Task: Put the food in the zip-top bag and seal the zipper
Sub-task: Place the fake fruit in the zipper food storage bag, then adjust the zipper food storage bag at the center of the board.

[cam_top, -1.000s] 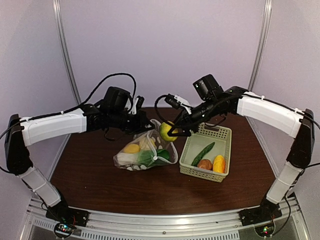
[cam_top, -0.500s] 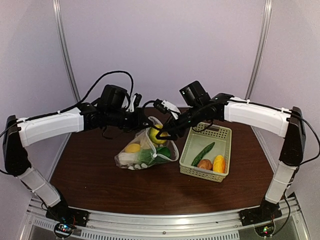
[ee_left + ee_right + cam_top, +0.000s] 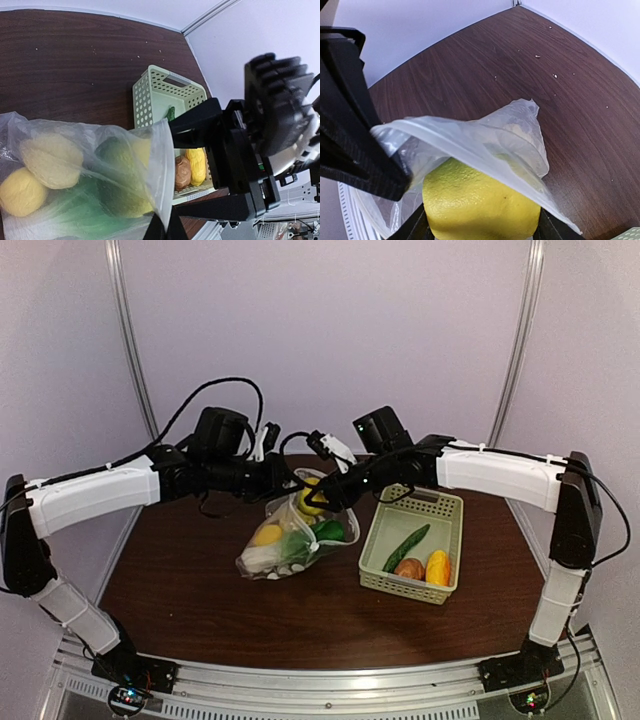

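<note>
The clear dotted zip-top bag point(image 3: 290, 540) lies left of the basket and holds yellow pieces and green vegetables. My left gripper point(image 3: 283, 480) is shut on the bag's mouth edge point(image 3: 165, 165) and holds it lifted. My right gripper point(image 3: 318, 498) is around a yellow lemon point(image 3: 312, 500) and holds it in the bag's mouth, part under the upper film point(image 3: 485, 150). The lemon point(image 3: 480, 202) fills the right wrist view between my fingers. A green cucumber point(image 3: 405, 545), a brown round piece point(image 3: 409, 568) and an orange-yellow piece point(image 3: 438, 567) lie in the basket.
The pale green lattice basket point(image 3: 445, 508) stands right of the bag on the brown table point(image 3: 300, 625). Both arms meet over the back middle of the table. White walls close the back and sides.
My right gripper has moved left and down with the lemon, from beside the bag into its mouth. The left gripper has kept hold of the bag's edge and lifted it slightly.
</note>
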You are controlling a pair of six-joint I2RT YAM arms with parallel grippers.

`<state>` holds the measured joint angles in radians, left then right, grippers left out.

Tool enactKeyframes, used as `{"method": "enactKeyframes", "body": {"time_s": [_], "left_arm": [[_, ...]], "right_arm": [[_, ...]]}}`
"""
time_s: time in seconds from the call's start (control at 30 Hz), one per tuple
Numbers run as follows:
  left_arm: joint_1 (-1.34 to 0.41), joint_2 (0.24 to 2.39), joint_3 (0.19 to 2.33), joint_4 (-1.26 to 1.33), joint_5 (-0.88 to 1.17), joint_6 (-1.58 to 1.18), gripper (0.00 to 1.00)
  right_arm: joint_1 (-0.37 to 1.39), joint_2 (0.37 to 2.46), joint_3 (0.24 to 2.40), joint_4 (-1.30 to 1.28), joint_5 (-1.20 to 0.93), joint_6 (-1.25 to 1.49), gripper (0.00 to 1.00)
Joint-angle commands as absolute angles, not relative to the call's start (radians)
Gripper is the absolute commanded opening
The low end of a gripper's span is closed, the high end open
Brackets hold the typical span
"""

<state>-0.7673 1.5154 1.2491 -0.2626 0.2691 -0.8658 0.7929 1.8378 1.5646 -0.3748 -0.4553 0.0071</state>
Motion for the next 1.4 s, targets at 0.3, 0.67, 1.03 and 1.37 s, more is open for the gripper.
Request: {"method": "enactKeyframes", "body": {"time_s": [0.3,0.67,1.03,1.37], "left_arm": [[-0.766,1.445,1.217,-0.217,0.258,-0.86,0.0],[-0.767,1.425,1.2,-0.229,0.225,-0.854,0.0],[-0.767,1.44,1.199,-0.233,0.22,-0.85,0.0],[-0.766,1.442,1.21,-0.245,0.21,-0.844,0.0]], "right_arm": [[0.839,1.91,1.615,-0.331,-0.453,0.102,0.79],[0.777,1.692,1.48,-0.374,-0.446,0.013,0.8],[0.736,1.664,1.303,-0.46,-0.375,0.031,0.58],[0.737,1.721,1.294,-0.481,-0.409,0.048,0.44]]}}
